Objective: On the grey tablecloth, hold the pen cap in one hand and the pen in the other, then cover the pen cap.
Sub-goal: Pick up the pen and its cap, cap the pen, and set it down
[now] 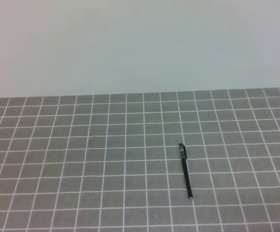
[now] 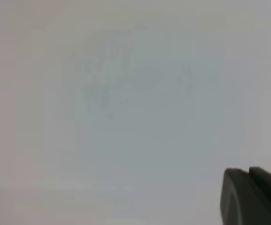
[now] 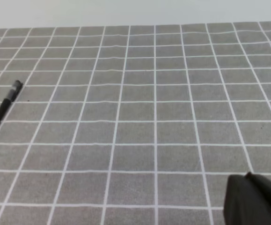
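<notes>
The pen [image 1: 185, 171] lay on the grey tablecloth [image 1: 81, 159], right of centre, its pen cap [image 1: 182, 149] on the far end. We saw our left end effector [image 2: 254, 199] and right end effector [image 3: 254, 201] pressed together, holding nothing, each at its view's lower corner

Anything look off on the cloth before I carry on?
Nothing spilled or damaged. The pen lies alone on the grey tablecloth, right of centre, cap end pointing away; it appears already capped, with no loose cap in sight. Neither arm is over the cloth.
</notes>
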You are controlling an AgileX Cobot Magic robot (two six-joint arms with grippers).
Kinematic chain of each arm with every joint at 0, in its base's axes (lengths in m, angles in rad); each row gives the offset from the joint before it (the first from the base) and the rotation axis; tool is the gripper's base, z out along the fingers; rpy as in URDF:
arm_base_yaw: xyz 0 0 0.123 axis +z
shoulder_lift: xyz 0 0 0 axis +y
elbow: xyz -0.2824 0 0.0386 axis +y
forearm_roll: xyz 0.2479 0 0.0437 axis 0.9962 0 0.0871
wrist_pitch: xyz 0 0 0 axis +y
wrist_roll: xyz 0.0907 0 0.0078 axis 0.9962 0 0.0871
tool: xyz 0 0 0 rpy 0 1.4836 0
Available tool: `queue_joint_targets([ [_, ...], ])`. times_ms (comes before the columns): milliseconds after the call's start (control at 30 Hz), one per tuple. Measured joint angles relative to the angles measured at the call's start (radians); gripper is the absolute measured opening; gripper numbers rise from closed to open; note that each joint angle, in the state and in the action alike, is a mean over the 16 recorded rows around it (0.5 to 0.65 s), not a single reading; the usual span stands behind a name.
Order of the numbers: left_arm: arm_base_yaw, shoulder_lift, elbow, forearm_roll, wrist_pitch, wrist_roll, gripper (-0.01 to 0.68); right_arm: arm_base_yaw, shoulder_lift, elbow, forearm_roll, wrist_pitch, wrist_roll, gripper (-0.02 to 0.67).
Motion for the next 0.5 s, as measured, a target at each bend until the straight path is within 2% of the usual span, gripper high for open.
queue_joint_targets([
  [133,0.017,-0.023,0.010,0.010,0.009,-0.053,0.000,0.000,0.000,0.000,0.000,0.000,0.000,0.001],
  [233,0.024,-0.042,0.034,0.082,0.035,-0.151,0.000,0.000,0.000,0.000,0.000,0.000,0.000,0.001],
  [367,0.034,-0.080,0.087,0.316,0.143,-0.376,0.000,0.000,0.000,0.000,-0.001,0.000,0.000,0.001],
  [500,0.040,-0.130,0.146,0.626,0.355,-0.661,0.000,0.000,0.000,0.000,-0.001,0.000,0.000,0.001],
])
